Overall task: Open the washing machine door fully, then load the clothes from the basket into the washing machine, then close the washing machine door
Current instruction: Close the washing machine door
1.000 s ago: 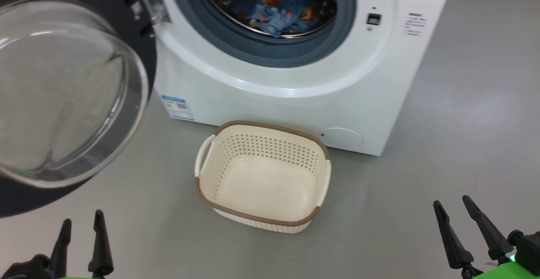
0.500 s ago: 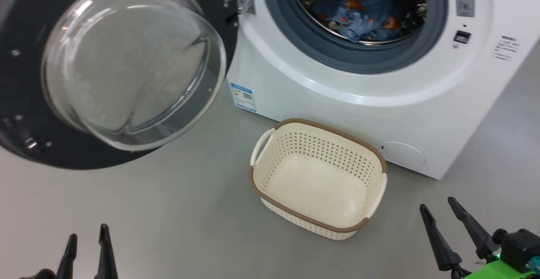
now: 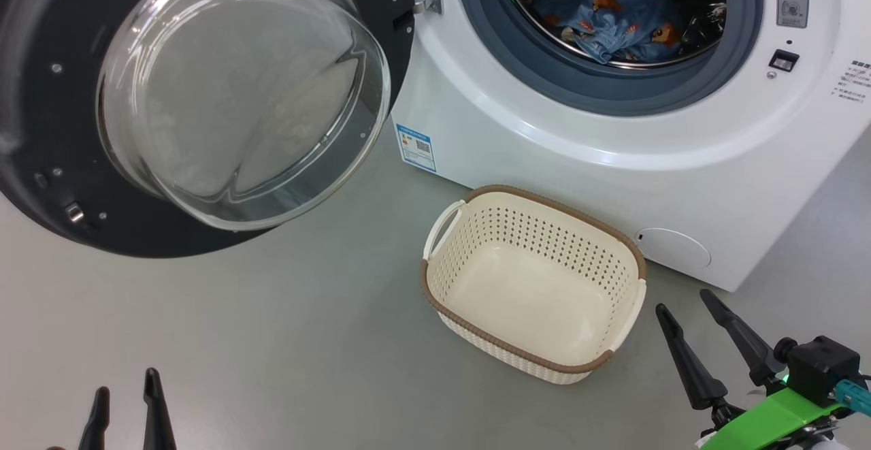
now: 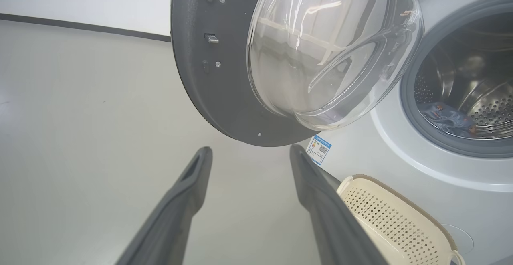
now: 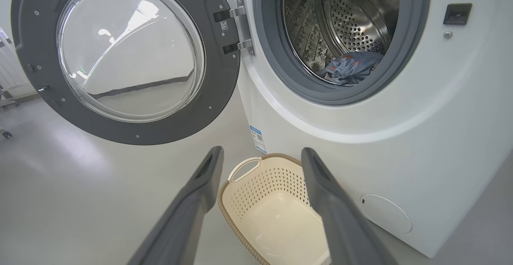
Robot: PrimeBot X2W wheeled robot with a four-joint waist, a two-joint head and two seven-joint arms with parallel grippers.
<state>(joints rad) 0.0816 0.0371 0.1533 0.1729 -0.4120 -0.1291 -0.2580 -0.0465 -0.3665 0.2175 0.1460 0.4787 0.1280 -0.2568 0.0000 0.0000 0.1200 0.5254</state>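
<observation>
While the washing machine door (image 3: 231,96) stands open at upper left, the clothes (image 3: 616,24) lie inside the washing machine (image 3: 578,164) at upper right, the basket (image 3: 544,235) below; the left gripper (image 3: 126,382) and right gripper (image 3: 682,300) gape empty at the bottom corners.

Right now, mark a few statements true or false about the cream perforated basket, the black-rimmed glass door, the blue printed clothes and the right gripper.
The cream perforated plastic basket is empty. True.
The round black-rimmed glass door is shut. False: it hangs wide open.
The blue printed clothes lie inside the white washing machine. True.
The right gripper holds a garment. False: it is open and empty.
</observation>
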